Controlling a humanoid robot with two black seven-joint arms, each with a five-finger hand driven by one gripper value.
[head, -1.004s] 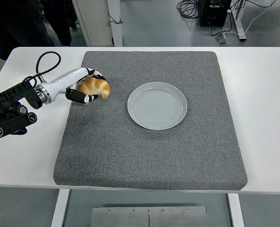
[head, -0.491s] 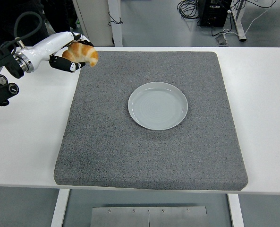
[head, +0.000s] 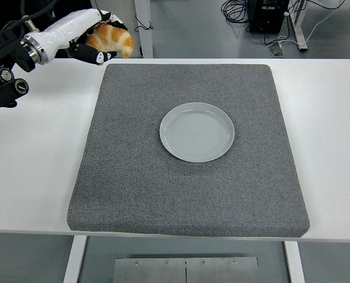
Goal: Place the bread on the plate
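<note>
White table with grey mat and plate.
The white table (head: 334,141) carries a square grey mat (head: 133,183) that covers most of its middle; a round pale plate (head: 196,131), empty, rests on the mat slightly behind its centre.

A single head view looks from high on the robot's side, forward and down over the white surface (head: 334,147). The near edge runs along the bottom; floor and cables show beyond the far edge.
</note>
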